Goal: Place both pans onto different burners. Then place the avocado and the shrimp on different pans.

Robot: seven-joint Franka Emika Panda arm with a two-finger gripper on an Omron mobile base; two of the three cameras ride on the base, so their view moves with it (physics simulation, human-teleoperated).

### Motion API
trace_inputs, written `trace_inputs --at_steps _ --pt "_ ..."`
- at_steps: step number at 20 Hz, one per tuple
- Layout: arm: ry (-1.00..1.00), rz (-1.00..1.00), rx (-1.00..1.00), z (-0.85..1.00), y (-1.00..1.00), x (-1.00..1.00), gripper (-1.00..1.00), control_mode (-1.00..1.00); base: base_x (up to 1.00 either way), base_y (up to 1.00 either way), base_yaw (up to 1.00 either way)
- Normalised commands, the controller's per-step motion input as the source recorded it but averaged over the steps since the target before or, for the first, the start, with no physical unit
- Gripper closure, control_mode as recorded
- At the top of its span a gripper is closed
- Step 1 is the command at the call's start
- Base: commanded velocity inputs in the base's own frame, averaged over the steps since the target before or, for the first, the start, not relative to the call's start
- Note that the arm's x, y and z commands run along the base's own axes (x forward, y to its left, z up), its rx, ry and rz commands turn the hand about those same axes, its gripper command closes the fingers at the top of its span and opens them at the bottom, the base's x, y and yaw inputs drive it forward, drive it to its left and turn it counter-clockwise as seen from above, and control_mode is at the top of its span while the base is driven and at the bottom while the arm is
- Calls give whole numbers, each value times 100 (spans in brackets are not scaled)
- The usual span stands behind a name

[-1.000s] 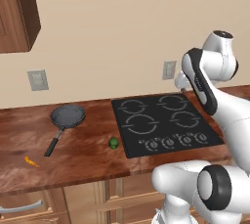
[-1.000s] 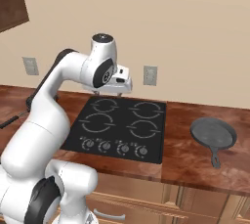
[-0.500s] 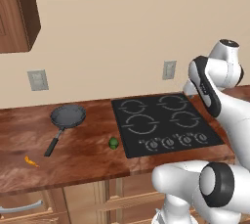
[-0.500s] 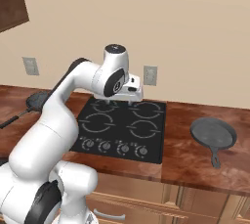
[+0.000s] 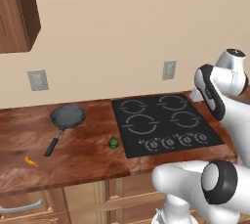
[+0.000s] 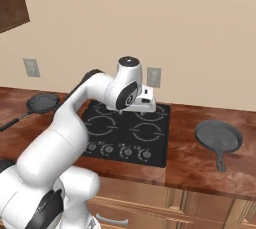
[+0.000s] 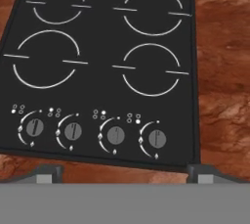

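Over the black cooktop (image 6: 131, 132) hangs my gripper (image 6: 143, 111), jaws wide open and holding nothing. Looking down from the hand, my gripper (image 7: 124, 173) shows its two fingertips (image 7: 49, 173) far apart at the cooktop's (image 7: 105, 96) knob edge, with bare burners (image 7: 150, 69) beyond. One pan (image 5: 68, 115) lies on the counter left of the cooktop (image 5: 163, 123), handle toward the front; it is also at the far left (image 6: 44, 102). The other pan (image 6: 218, 135) sits on the counter to the cooktop's right. The avocado (image 5: 113, 143) rests by the cooktop's front left corner. The shrimp (image 5: 31, 161) lies near the counter's front left.
Silver knobs (image 7: 115, 135) line the cooktop's front edge. Wall outlets (image 5: 169, 70) sit above the wooden counter (image 5: 78, 159), a wood cabinet (image 5: 17, 12) hangs at the upper left, and drawers (image 6: 165, 208) run below.
The arm has swung to the right and the hand has come lower over the cooktop. The jaws stayed open. Pans, avocado and shrimp have not moved.
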Motion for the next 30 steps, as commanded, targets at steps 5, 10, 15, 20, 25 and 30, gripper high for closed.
trace_inputs --at_steps 5,10,15,20,25,30 --pt "0 0 0 -23 -33 1 -100 -100 0 0 0" --pt "0 -3 0 -26 -34 1 -100 -100 0 0 0" --pt "0 -5 0 -26 -34 7 -100 -100 0 0 0" --pt "0 -3 0 -27 -39 9 -100 -100 0 0 0" --pt "0 -2 0 -24 -39 9 -100 -100 0 0 0" --pt "0 -2 0 -12 -37 7 -100 -100 0 0 0"
